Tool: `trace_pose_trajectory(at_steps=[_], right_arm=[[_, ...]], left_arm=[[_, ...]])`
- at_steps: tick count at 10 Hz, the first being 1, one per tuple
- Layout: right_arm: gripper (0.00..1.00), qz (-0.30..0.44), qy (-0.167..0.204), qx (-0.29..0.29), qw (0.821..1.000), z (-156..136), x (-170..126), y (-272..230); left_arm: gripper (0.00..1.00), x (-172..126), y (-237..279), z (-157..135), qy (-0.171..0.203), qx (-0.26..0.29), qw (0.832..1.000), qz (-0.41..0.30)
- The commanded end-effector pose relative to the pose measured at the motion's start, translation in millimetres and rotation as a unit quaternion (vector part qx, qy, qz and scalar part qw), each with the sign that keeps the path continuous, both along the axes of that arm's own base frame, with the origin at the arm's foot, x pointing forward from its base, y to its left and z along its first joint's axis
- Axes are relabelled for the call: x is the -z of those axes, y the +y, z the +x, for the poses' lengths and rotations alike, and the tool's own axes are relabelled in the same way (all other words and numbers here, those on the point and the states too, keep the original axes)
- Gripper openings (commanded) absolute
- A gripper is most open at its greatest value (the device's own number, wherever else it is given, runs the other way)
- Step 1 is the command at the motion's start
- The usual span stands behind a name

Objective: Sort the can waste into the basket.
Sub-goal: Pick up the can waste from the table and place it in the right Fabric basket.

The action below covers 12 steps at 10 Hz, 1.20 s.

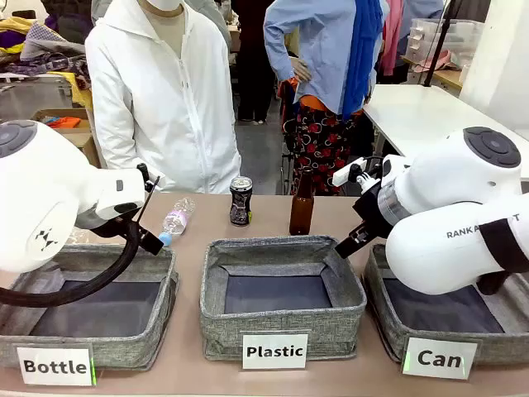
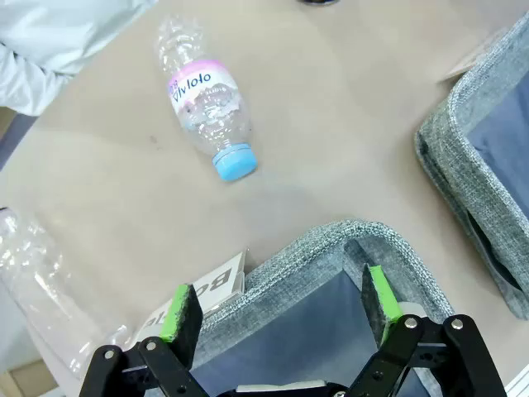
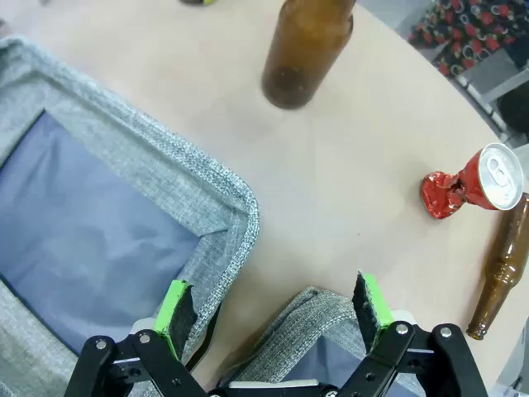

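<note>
A tall black can point(image 1: 240, 201) with pale print stands upright at the far side of the table, in front of the person. A short red can point(image 3: 467, 184), crushed, with a silver top, lies on the table ahead and to the right of my right gripper point(image 3: 273, 302). That gripper is open and empty, hovering over the far corner of the grey "Can" basket point(image 1: 382, 308), whose rim point(image 3: 306, 318) shows between the fingers. My left gripper point(image 2: 281, 306) is open and empty above a corner of the "Bottle" basket point(image 2: 331, 248).
The "Plastic" basket point(image 1: 281, 302) sits in the middle, the "Bottle" basket point(image 1: 91, 302) on the left. A brown bottle point(image 1: 302, 207) stands beside the black can; another brown bottle point(image 3: 496, 277) lies near the red can. A clear plastic bottle point(image 2: 207, 99) lies beyond the left basket.
</note>
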State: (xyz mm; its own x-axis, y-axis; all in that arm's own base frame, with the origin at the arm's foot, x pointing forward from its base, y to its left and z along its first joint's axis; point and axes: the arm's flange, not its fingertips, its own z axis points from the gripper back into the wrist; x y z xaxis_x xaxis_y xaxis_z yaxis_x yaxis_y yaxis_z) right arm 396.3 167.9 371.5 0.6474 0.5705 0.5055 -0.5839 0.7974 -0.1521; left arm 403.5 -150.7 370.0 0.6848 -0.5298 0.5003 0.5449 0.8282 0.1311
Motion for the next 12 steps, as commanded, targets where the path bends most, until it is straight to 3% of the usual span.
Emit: trace_pose_trajectory(at_steps=[1, 12], right_arm=[[1.0, 0.0, 0.0, 0.0, 1.0, 0.0, 0.0, 0.0], [1.0, 0.0, 0.0, 0.0, 1.0, 0.0, 0.0, 0.0]], left_arm=[[1.0, -0.1, 0.0, 0.0, 0.0, 0.0, 1.0, 0.0], [1.0, -0.1, 0.0, 0.0, 0.0, 0.0, 1.0, 0.0]])
